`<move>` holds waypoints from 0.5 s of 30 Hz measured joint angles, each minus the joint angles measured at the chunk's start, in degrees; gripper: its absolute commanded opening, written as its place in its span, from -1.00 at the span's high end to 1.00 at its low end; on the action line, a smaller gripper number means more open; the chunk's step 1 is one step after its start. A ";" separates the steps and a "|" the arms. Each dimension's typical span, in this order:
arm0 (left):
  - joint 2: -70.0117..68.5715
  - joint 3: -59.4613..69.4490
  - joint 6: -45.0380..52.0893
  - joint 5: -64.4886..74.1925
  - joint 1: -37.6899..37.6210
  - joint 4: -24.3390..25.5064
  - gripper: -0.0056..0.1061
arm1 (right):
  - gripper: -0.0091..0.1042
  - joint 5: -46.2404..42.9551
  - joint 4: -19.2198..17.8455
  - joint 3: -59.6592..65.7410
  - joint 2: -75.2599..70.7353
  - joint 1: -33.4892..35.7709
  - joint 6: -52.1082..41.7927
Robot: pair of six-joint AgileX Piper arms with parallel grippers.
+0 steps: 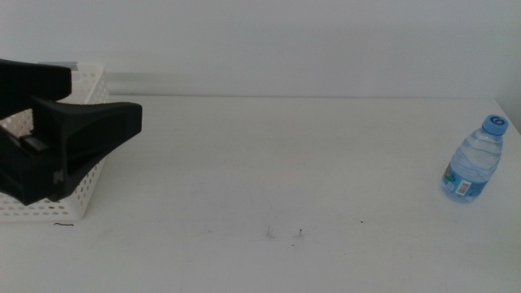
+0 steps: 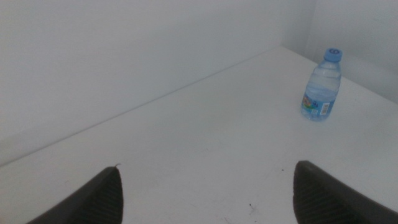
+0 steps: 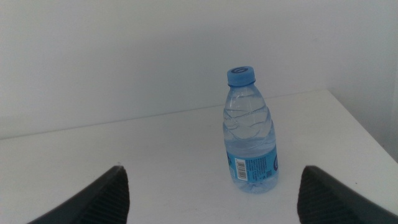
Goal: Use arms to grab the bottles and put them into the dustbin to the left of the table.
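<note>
A small clear water bottle (image 1: 474,160) with a blue cap stands upright near the right edge of the white table (image 1: 269,155). It also shows far off in the left wrist view as the bottle (image 2: 322,86). My left gripper (image 1: 106,96) hovers open and empty over the white lattice dustbin (image 1: 49,207) at the far left; its jaws (image 2: 208,186) are wide apart. My right gripper (image 3: 212,186) is open and faces the bottle (image 3: 250,132), which stands a short way beyond its jaws, apart from them. The right arm is out of the middle view.
A few tiny dark specks (image 1: 285,234) mark the table's front middle. A plain white wall rises behind the table's far edge. The bottle stands close to the right edge of the tabletop.
</note>
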 measured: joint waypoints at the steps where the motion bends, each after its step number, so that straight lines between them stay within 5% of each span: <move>1: 0.00 0.00 0.00 -0.13 0.00 0.00 -0.77 | -0.76 0.00 0.00 0.00 0.00 0.00 0.00; 7: 0.00 0.00 0.21 -0.25 0.00 0.00 -0.77 | -0.76 -1.24 -0.14 0.00 0.00 0.00 -0.12; 15: 0.00 0.00 0.21 -0.25 0.00 0.12 -0.77 | -0.76 -9.49 -10.19 0.00 9.06 0.00 -0.78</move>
